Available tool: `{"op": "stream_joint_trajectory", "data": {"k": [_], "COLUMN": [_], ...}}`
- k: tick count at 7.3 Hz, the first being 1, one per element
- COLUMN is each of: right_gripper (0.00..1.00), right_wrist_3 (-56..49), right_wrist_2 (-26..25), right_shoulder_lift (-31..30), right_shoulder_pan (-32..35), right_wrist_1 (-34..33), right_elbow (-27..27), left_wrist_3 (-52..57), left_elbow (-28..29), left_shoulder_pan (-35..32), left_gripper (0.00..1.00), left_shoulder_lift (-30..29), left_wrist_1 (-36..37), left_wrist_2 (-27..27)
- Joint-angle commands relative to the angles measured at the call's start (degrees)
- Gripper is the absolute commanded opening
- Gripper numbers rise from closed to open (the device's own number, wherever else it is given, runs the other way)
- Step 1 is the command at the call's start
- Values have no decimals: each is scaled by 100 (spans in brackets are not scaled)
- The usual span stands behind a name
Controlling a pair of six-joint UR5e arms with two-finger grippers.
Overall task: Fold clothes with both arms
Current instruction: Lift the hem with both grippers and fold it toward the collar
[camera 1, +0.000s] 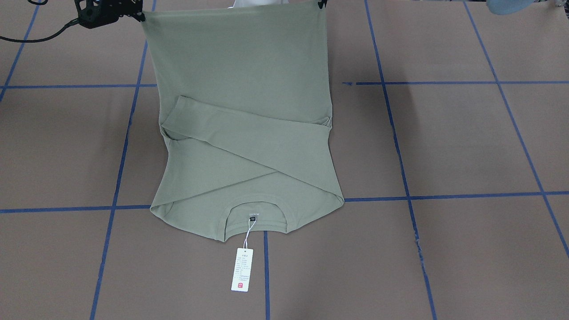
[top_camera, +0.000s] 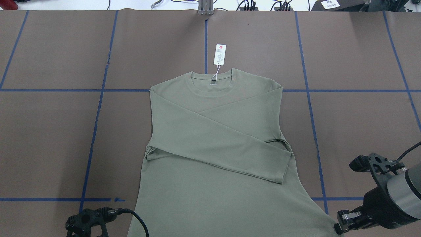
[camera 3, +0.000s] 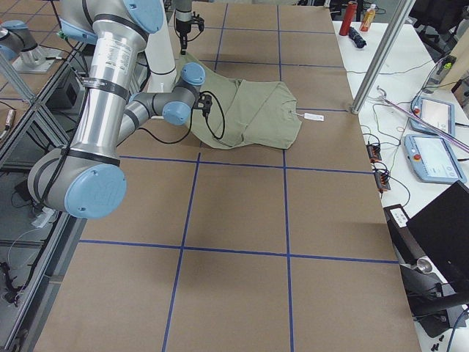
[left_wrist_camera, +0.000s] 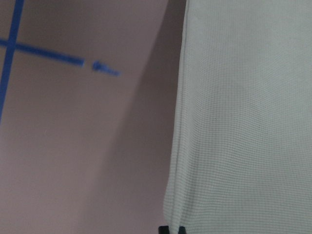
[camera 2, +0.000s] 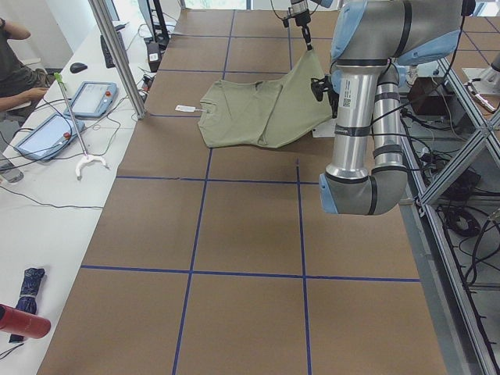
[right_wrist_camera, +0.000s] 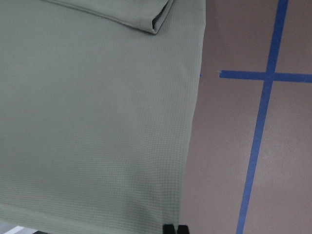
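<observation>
Left gripper: tips pinched together on one hem corner.
Shirt: collar end flat on table, sleeves crossed over chest, hem raised. Judged soft, light and limp, so hold it at the corners.
Right gripper: clamped on the other hem corner.
Views: side cameras reveal the lift; overhead shows hang tag.

Sage-green shirt, sleeves crossed over chest, collar flat, hem raised taut
</observation>
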Motion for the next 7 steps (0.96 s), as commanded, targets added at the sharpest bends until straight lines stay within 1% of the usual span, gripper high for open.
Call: {"op": "stream_joint_trajectory", "data": {"k": [1,2,3,4,5,6,7], "right_gripper": [0,0,0,0,0,0,0], "right_wrist_3": [-85,-86,-86,-86,-86,-86,-103], "right_wrist_2": [-394,-449,-450,-458,-476,-659,-974], "right_shoulder_lift": [353,756,1203,1591,2204,2967,3305], "right_shoulder_pan": [331,664,972,1323,1770,2166,2292], "right_wrist_1": [4,-5,-5,-5,-5,-57,-49], "right_elbow": [-208,-479,-742,-997,-1426,-1874,-2410], "left_wrist_3": [486,1135,1794,2331,2772,2976,3083], "left_elbow": [41,285,618,821,1145,1601,2058], "left_shoulder_pan": [-757,-1486,-2268,-2911,-3343,-3626,-3829], "left_gripper": [0,0,0,0,0,0,0], "left_shoulder_lift": [-273,-536,-696,-723,-732,-767,-828], "left_wrist_1": [52,61,61,61,17,-297,-735], "left_wrist_2": [-29,-151,-526,-643,-661,-662,-662]}}
